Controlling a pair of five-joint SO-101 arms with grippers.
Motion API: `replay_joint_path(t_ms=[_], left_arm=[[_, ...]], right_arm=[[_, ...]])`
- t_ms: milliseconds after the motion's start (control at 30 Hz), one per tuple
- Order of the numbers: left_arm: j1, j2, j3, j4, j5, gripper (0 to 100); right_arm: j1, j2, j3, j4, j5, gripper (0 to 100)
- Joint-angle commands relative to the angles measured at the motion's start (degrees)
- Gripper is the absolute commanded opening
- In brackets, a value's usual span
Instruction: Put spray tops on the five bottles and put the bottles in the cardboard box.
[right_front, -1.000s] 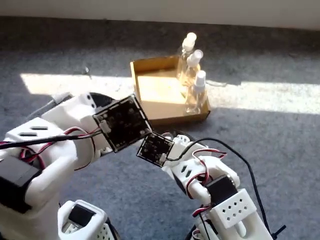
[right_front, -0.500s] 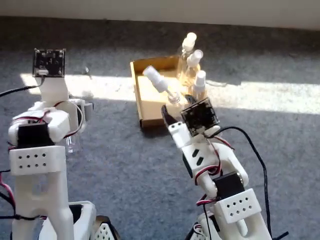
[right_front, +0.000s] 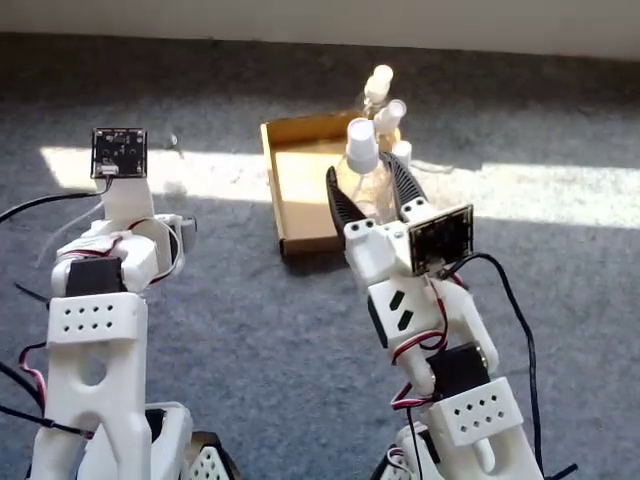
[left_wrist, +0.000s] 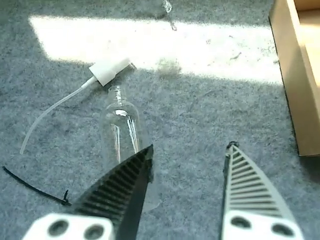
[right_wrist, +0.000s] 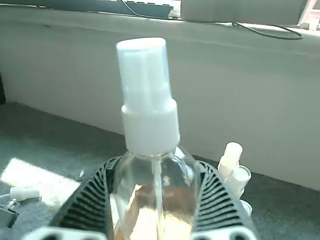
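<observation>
My right gripper (right_front: 365, 185) is shut on a clear bottle (right_front: 361, 150) with a white spray top, held upright above the near right part of the cardboard box (right_front: 300, 185). In the right wrist view the bottle (right_wrist: 149, 115) stands between the ribbed fingers (right_wrist: 90, 200). Three capped bottles (right_front: 390, 115) stand at the box's right side. My left gripper (left_wrist: 190, 149) hangs open over the carpet, just above a topless clear bottle (left_wrist: 121, 125) lying flat. A loose spray top (left_wrist: 111, 71) with a long tube lies by that bottle's neck.
Grey carpet covers the floor, with a sunlit band across it. The box wall (left_wrist: 295, 75) borders the left wrist view. A black cable tie (left_wrist: 35, 189) lies near the loose bottle. A white wall (right_wrist: 240, 85) runs behind the box.
The two arms were together at the centre, then parted. The left arm swung back to the left. The right arm carried the capped bottle over the box and turned it from tilted to upright.
</observation>
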Motion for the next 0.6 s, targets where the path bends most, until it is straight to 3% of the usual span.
replay_joint_path(t_ms=[0, 100, 267, 400, 567], left_arm=[[2.33, -0.13, -0.04, -1.05, 0.35, 22], [2.24, -0.13, -0.04, -1.05, 0.35, 22], [2.24, -0.13, 0.04, -1.05, 0.35, 22], [2.68, -0.13, 1.98, -2.81, 0.35, 22], [2.68, -0.13, 4.44, -5.54, 0.35, 22]], right_arm=[[-1.45, -0.13, -2.59, -0.92, 2.55, 0.4], [-1.1, -0.22, 1.27, -4.97, 2.11, 0.4], [-1.1, 2.33, 4.44, -28.7, 2.11, 0.4], [-1.1, 16.66, -1.8, -31.34, 1.85, 0.4], [0.13, 40.13, -19.56, -34.15, -7.56, 0.4]])
